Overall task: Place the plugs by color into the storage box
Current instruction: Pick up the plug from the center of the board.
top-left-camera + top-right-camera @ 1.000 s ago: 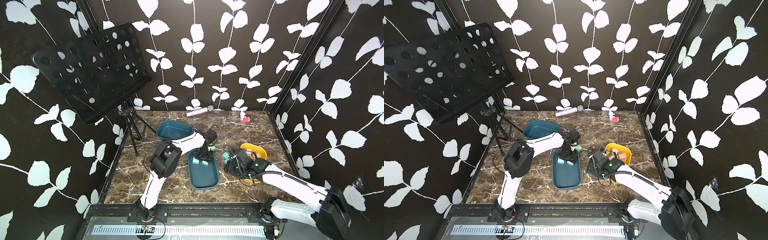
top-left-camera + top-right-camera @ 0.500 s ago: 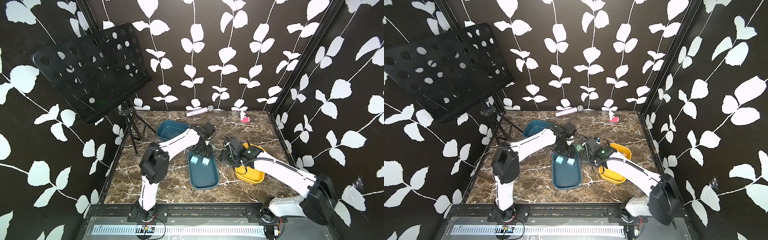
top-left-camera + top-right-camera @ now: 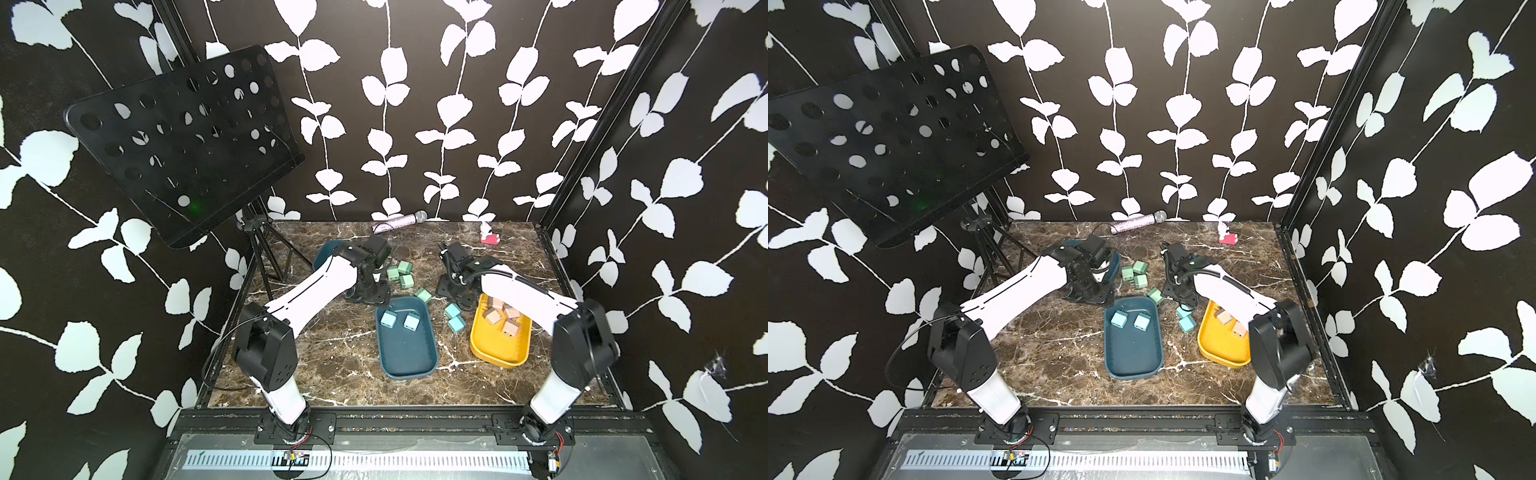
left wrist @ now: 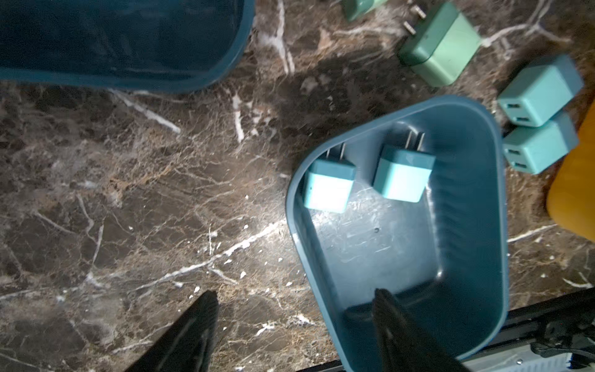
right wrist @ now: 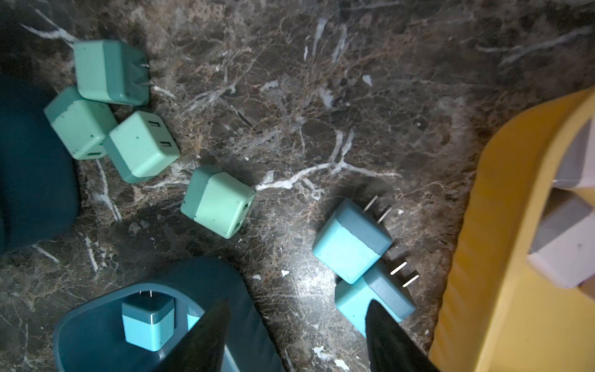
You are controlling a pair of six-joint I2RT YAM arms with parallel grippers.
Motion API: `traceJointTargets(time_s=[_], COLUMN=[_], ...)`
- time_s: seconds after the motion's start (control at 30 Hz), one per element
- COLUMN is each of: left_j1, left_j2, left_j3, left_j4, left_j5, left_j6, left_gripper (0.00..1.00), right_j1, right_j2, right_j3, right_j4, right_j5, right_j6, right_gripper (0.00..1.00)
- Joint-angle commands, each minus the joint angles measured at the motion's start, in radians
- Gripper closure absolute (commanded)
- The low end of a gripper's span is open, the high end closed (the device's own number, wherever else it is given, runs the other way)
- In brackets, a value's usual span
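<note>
With left tool (image 4: 294,293) and right tool (image 5: 297,304) open and empty, the two touching blue plugs (image 5: 351,240) lying on the worktop (image 5: 322,96) beside the yellow tray (image 5: 483,257) could be double-grabbed or knocked.

Left arm (image 3: 311,291): stands up from its base at the near edge, folds at the elbow, and stretches forward and inward.
Left claw (image 4: 294,292): points down from a bent wrist; in your left wrist view its two dark fingers (image 4: 199,325) stand wide apart.
Right arm (image 3: 519,289): mirrors the left, folded at the elbow and stretched forward and inward.
Right claw (image 5: 297,302): points down; your right wrist view shows its fingers (image 5: 389,335) well spread.
Spacing: you see both claws side by side, apart from each other.
</note>
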Motion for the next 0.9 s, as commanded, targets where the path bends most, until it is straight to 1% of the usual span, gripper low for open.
traceJointTargets(time_s=[0.0, 0.2, 0.33, 0.47, 0.57, 0.73, 0.87], left_j1=[0.004, 0.009, 0.008, 0.008, 0.008, 0.008, 0.008], left_j2=[-0.086, -0.146, -0.159, -0.162, -0.17, -0.181, -0.182], left_j3=[-0.046, -0.115, -0.12, -0.121, -0.133, -0.154, -0.165], left_j4=[-0.034, -0.011, -0.004, -0.011, -0.012, -0.009, 0.003], left_j5=[-0.022, -0.019, -0.013, -0.013, -0.015, -0.012, 0.0], left_j6=[-0.013, -0.031, -0.036, -0.033, -0.031, -0.033, -0.036], left_gripper=[0.23, 0.24, 0.25, 0.25, 0.25, 0.25, 0.25], right_j1=[-0.006, -0.021, -0.023, -0.032, -0.038, -0.048, -0.059], right_j2=[0.031, 0.044, 0.077, 0.121, 0.138, 0.159, 0.195], right_j3=[0.025, -0.022, -0.029, -0.031, -0.078, -0.087, -0.055], right_j4=[-0.088, -0.076, -0.078, -0.046, -0.008, 0.028, 0.038], right_j5=[-0.006, -0.008, -0.009, -0.042, -0.061, -0.081, -0.111], right_j6=[0.015, 0.12, 0.152, 0.185, 0.21, 0.201, 0.154], right_gripper=[0.33, 0.33, 0.32, 0.32, 0.32, 0.32, 0.34])
